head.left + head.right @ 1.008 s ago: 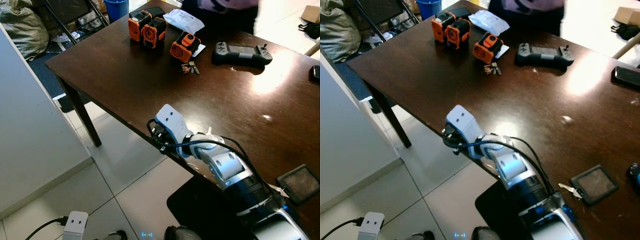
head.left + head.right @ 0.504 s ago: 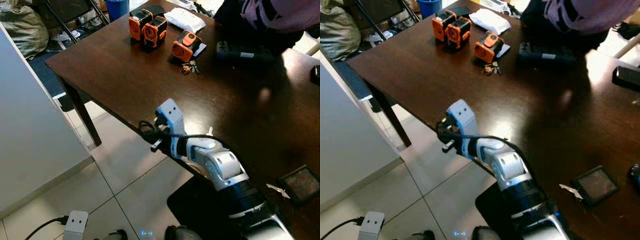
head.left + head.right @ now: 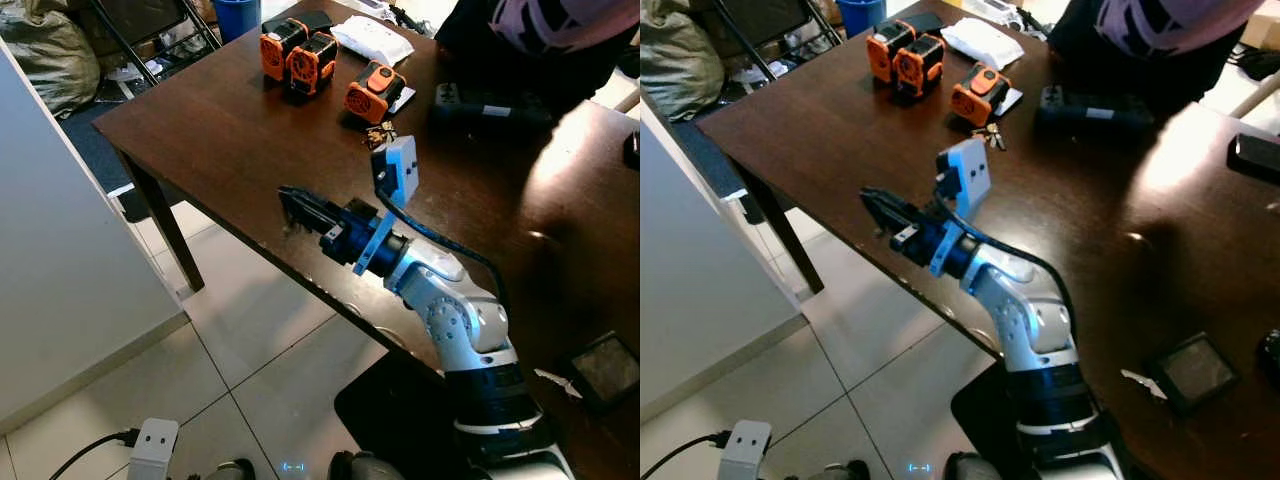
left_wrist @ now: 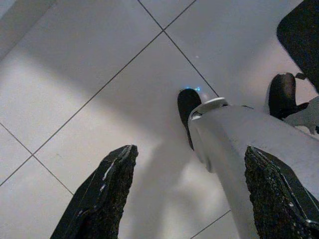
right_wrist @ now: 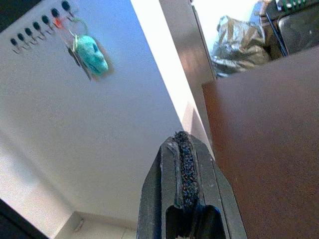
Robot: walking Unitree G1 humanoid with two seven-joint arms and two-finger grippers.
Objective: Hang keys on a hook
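hung idle over pale floor tiles: left gripper (image 4: pixel 187 199), black fingers (image 4: pixel 102 194) spread wide apart. reached high over the near edge of the dark wooden table (image 3: pixel 220 140): right gripper (image 3: pixel 292 205), fingers pressed together, nothing between them. lay farther back on the table, well apart from that gripper: keys (image 3: pixel 379 135), a small dull metal bunch, just beside an orange-and-black device (image 3: pixel 370 93). sat beyond: two more orange devices (image 3: pixel 298 56), a white packet (image 3: pixel 372 40), a dark controller (image 3: pixel 490 105). leaned over the far right edge: a person (image 3: pixel 540 40).
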